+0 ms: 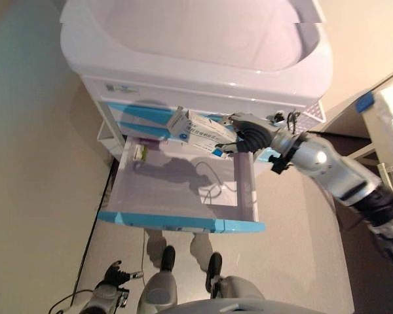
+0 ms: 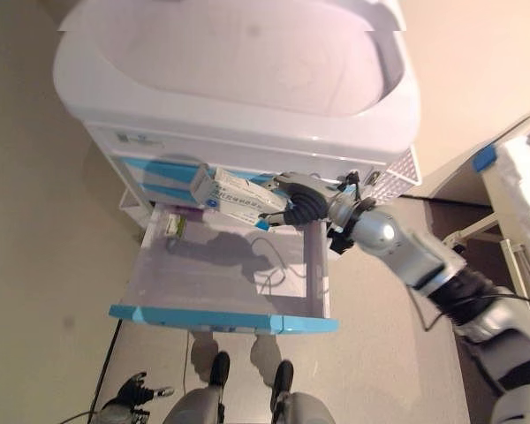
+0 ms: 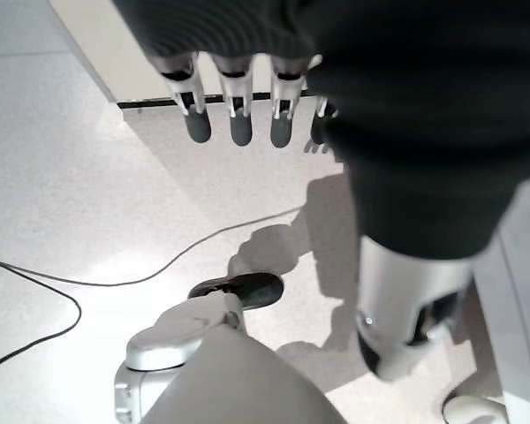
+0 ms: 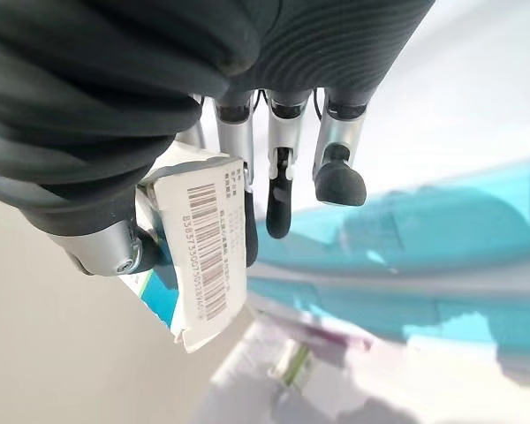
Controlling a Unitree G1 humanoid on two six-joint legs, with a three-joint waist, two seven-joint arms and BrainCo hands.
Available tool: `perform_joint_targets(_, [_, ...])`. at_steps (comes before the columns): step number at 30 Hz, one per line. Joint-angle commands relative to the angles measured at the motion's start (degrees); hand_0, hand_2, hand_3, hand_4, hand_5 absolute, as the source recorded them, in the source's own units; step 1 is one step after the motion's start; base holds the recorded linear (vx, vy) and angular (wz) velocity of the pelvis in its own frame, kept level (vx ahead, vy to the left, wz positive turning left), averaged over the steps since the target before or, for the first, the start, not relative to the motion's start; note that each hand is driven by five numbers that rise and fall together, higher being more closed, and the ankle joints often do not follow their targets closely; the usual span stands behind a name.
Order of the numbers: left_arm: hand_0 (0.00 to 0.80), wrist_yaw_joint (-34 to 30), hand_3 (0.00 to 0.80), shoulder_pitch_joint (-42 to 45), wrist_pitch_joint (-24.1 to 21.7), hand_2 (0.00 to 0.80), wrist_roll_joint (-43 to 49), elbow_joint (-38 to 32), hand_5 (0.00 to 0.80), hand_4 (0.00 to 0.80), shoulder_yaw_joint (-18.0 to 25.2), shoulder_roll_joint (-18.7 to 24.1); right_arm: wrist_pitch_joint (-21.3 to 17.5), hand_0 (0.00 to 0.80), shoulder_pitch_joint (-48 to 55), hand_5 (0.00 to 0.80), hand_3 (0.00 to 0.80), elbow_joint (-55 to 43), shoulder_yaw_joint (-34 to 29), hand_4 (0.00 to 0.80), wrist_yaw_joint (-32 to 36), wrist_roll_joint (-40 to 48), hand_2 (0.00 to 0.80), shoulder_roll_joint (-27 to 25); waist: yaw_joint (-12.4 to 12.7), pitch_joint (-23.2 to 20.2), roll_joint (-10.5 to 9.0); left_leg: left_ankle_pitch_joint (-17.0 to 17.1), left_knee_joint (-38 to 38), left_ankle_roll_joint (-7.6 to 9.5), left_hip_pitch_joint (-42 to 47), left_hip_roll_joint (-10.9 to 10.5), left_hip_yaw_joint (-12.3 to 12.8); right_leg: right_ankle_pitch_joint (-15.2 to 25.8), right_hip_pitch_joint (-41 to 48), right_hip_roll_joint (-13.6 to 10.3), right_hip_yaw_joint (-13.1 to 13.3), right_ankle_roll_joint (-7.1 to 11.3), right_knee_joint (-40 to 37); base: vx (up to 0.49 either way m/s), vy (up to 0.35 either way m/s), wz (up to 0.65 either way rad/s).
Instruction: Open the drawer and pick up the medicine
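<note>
Left robot hand point(image 1: 111, 276) hangs slack; right robot hand point(image 1: 249, 136) clasps one medicine box point(image 1: 195, 131) above one open drawer point(image 1: 183, 190).

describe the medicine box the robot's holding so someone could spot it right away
Start at the white cart with blue-fronted drawers; its lowest drawer is pulled open. Above it, the right hand grips the medicine box: long, white with blue print, unlike the small green-and-white item in the drawer's back corner.

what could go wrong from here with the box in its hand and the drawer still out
The right hand holds the medicine box by one end, most of it sticking out over the open drawer, so it could tilt or slip free and fall back in. The drawer juts toward the robot and could be bumped. The left hand hangs low, too far to help.
</note>
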Motion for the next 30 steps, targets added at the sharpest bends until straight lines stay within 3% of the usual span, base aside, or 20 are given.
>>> perform_joint_targets(1, [0.0,-1.3,0.0,0.2,-0.4,0.0,1.8,2.9,0.0,0.0,1.1,0.1,-1.9,0.8,-4.3,0.8,0.8,-3.9,1.1,0.8,1.9,9.5,0.8,-2.2,0.7,-2.0,-0.78,-2.8,1.4,1.76,-0.4,-2.3,1.2,0.6,-1.1,0.0,0.8,3.09,2.5,0.074,-0.004,-0.07])
perform_joint_targets(2, [0.0,-1.8,0.0,1.0,-0.5,0.0,1.6,3.2,0.0,0.0,1.4,0.0,-2.2,0.8,-6.1,0.8,0.8,-5.7,0.7,0.8,2.4,13.4,0.8,-5.5,0.5,-3.1,-0.98,-2.9,1.1,1.63,0.3,-2.2,1.5,0.7,-0.3,0.1,0.8,3.19,2.0,0.049,-0.001,-0.03])
perform_joint_targets(8, [0.0,-2.6,0.0,2.9,-0.6,0.0,1.6,3.6,0.0,0.0,1.0,-0.2,-2.0,0.8,-11.1,0.8,0.8,-2.0,2.0,0.8,1.1,16.0,0.8,-11.4,0.6,-5.3,-1.73,-3.0,0.3,1.33,2.0,-2.0,1.5,0.8,1.7,0.1,0.6,3.36,0.6,0.061,-0.008,-0.05])
perform_joint_targets(14, [0.0,-2.6,0.0,4.3,-0.5,0.0,0.8,4.5,0.0,0.0,-0.4,0.0,-1.7,0.8,-21.1,0.8,0.8,11.2,7.5,0.8,-2.4,13.5,0.8,-11.7,0.9,-6.9,-2.62,-3.0,-0.3,1.08,2.5,-1.8,1.5,1.0,2.6,0.2,0.1,3.43,-0.3,0.024,-0.005,0.02])
perform_joint_targets(18, [0.0,-1.9,0.0,4.5,-0.2,0.0,0.1,5.3,0.0,0.0,-1.8,0.3,-0.7,0.8,-29.6,0.8,0.8,26.8,13.4,0.8,-6.1,5.5,0.8,-6.7,1.4,-6.9,-3.16,-2.9,-0.4,1.06,2.4,-1.7,1.2,1.1,2.6,0.2,-0.2,3.3,-0.3,0.003,-0.003,0.02])
perform_joint_targets(20, [0.0,-1.4,0.0,4.2,0.2,0.0,-0.6,5.9,0.0,0.0,-2.8,0.6,1.2,0.8,-33.5,0.8,0.8,39.5,14.8,0.8,-8.5,-1.4,0.8,0.0,2.1,-6.7,-3.45,-2.8,-0.3,1.17,2.2,-1.7,0.7,1.1,2.6,0.3,-0.4,3.13,-0.2,0.004,-0.004,0.02])
perform_joint_targets(21, [0.0,-1.4,0.0,4.2,0.2,0.0,-0.6,5.9,0.0,0.0,-2.8,0.6,1.1,0.8,-33.6,0.8,0.8,39.7,14.9,0.8,-8.5,-1.4,0.8,0.1,2.0,-6.7,-3.44,-2.8,-0.3,1.17,2.2,-1.7,0.7,1.1,2.6,0.3,-0.4,3.13,-0.2,0.003,-0.013,0.06])
perform_joint_targets(22, [0.0,-1.2,0.0,3.8,0.3,0.0,-1.5,6.1,0.0,0.0,-3.5,0.8,2.4,0.8,-35.9,0.8,0.8,49.3,15.3,0.8,-10.3,-6.3,0.8,5.0,2.6,-6.3,-3.59,-2.8,0.0,1.31,1.9,-1.8,0.2,1.0,2.4,0.3,-0.6,3.03,0.0,0.0,-0.007,0.1])
perform_joint_targets(30, [0.0,-0.3,0.0,2.2,0.1,0.0,-3.1,6.1,0.0,0.0,-4.9,1.3,5.0,0.8,-38.7,0.8,0.8,69.8,14.0,0.8,-15.8,-19.4,0.8,14.4,4.7,-5.0,-3.72,-2.3,0.3,1.67,0.3,-2.4,-2.3,0.7,2.1,0.1,-2.4,2.86,0.3,-0.001,-0.014,0.18])
